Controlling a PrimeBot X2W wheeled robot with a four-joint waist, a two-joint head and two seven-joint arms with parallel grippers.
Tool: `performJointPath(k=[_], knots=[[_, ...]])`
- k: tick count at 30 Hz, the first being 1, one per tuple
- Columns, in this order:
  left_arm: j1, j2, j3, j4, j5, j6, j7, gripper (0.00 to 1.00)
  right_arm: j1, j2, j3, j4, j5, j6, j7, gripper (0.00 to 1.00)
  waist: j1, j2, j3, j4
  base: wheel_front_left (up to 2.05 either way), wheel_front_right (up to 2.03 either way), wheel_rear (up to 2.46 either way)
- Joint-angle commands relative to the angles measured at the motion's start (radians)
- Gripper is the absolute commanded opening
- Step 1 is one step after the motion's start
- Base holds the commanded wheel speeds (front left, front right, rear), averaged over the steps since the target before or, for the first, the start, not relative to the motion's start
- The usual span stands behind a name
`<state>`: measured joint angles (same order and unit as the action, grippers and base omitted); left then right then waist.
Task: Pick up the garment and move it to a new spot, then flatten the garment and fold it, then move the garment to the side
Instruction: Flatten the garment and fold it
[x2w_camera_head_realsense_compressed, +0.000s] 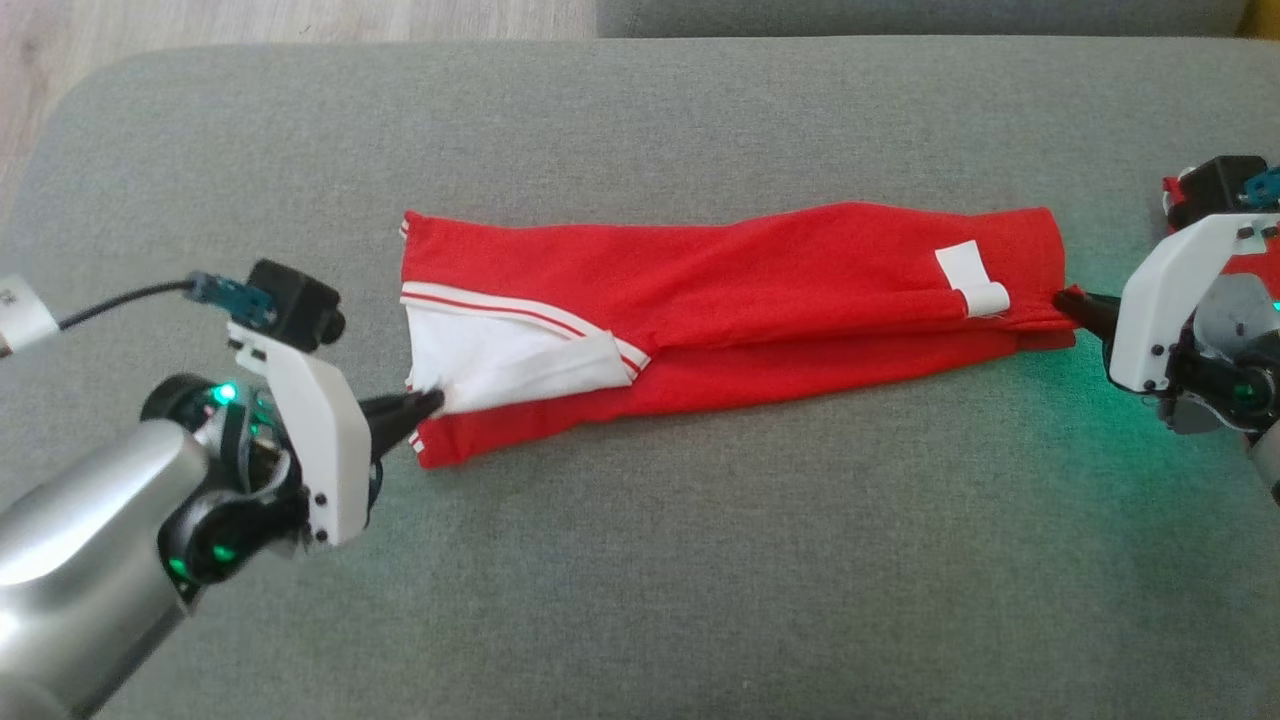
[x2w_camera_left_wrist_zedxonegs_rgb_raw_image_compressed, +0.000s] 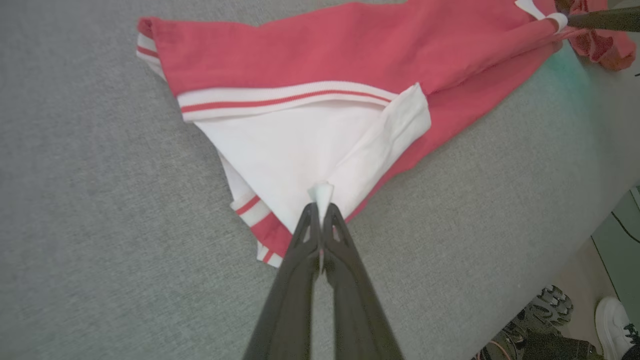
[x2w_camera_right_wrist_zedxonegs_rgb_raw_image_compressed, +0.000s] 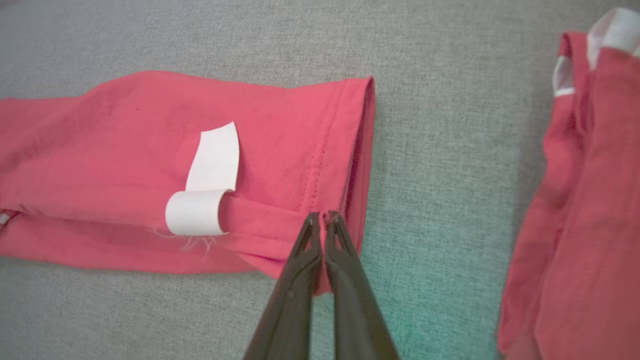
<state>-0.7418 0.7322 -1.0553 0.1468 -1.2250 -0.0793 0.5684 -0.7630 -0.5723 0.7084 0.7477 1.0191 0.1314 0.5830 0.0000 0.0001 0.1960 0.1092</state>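
Soft, even light falls over the grey sofa cushion (x2w_camera_head_realsense_compressed: 640, 560), bright but without harsh glare. Shadows are faint, no more than a thin dark line under the lower edge of the red garment (x2w_camera_head_realsense_compressed: 760, 300). Green lights (x2w_camera_head_realsense_compressed: 225, 392) on the arms tint the cushion beside the right gripper (x2w_camera_head_realsense_compressed: 1066, 297), and the tint shows in both wrist views. The head view is slightly soft, its red oversaturated. In the left wrist view the white lining (x2w_camera_left_wrist_zedxonegs_rgb_raw_image_compressed: 300, 145) is nearly washed out, and the cushion's edge bends with wide-angle distortion. The dark fingers (x2w_camera_right_wrist_zedxonegs_rgb_raw_image_compressed: 295, 300) blur towards the bottom edge.
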Motion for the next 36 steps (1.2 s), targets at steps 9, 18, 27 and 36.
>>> performJointPath(k=[9,18,27,36], knots=[[-0.024,0.038,0.059,-0.030,-0.008,0.001,-0.038,1.00,-0.001,-0.042,0.003,-0.023,-0.014,-0.001,-0.050,1.00,0.0000,-0.0001,-0.006,-0.004,0.00,0.00,0.00],[-0.059,-0.032,0.190,0.007,0.066,0.065,-0.343,1.00,-0.048,-0.024,-0.044,-0.043,-0.072,-0.001,-0.356,1.00,0.0000,-0.0001,-0.029,-0.008,0.00,0.00,0.00],[-0.002,-0.122,0.306,0.086,0.148,0.152,-0.735,1.00,-0.021,0.090,-0.094,-0.062,-0.155,-0.001,-0.744,1.00,0.0000,-0.0001,-0.066,-0.010,0.00,0.00,0.00],[0.159,-0.253,0.502,0.089,0.275,0.221,-0.829,1.00,0.119,0.241,-0.318,-0.119,-0.377,-0.001,-0.844,1.00,0.0000,-0.0001,-0.091,-0.004,0.00,0.00,0.00]])
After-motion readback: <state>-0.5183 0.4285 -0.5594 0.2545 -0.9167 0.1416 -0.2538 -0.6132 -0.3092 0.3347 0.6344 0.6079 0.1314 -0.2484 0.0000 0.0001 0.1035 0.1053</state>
